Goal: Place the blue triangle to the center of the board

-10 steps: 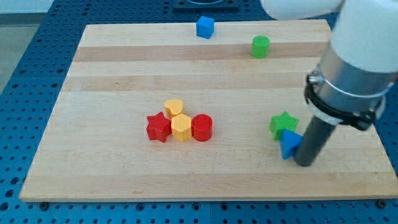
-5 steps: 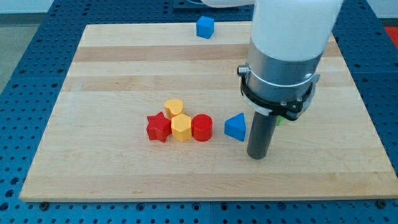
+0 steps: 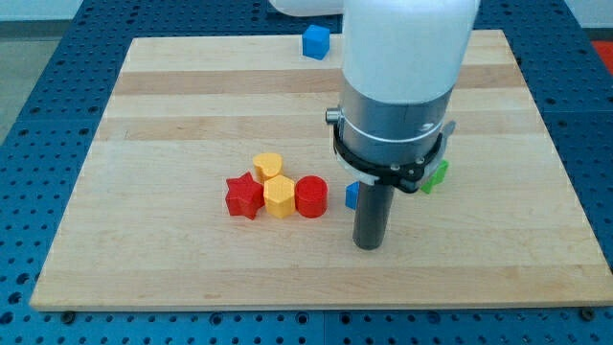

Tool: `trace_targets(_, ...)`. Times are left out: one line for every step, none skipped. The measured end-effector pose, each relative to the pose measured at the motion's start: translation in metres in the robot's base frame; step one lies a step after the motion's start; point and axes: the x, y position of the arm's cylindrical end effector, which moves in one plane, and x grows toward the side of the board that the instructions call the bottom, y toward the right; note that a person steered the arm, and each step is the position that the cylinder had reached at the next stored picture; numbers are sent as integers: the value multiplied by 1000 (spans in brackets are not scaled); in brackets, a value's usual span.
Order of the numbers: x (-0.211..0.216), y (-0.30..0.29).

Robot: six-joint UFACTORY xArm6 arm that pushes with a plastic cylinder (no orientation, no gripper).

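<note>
The blue triangle [image 3: 351,195] is mostly hidden behind my rod; only a small blue edge shows to the rod's left, just right of the red cylinder [image 3: 311,196]. My tip [image 3: 369,244] rests on the board below and slightly right of that blue edge, close to it. Whether the rod touches the block cannot be told.
A red star [image 3: 244,195], a yellow hexagon [image 3: 279,196] and a yellow heart-like block [image 3: 267,166] cluster left of the red cylinder. A green star [image 3: 436,175] peeks out right of the arm. A blue cube [image 3: 315,41] sits at the view's top edge of the wooden board [image 3: 144,115].
My rod has moved left across the board, and the blue triangle has slid left with it, from the right side to beside the red cylinder. The arm now hides the green cylinder.
</note>
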Motion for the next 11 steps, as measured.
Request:
trace_targets(-12,1)
trace_targets(-30,2)
trace_targets(-46,6)
trace_targets(-52,28)
trace_targets(-78,28)
trace_targets(-99,4)
trace_targets(-90,-7)
trace_targets(-70,-7)
trace_targets(-86,-15)
trace_targets(-110,-37)
trace_targets(-115,-51)
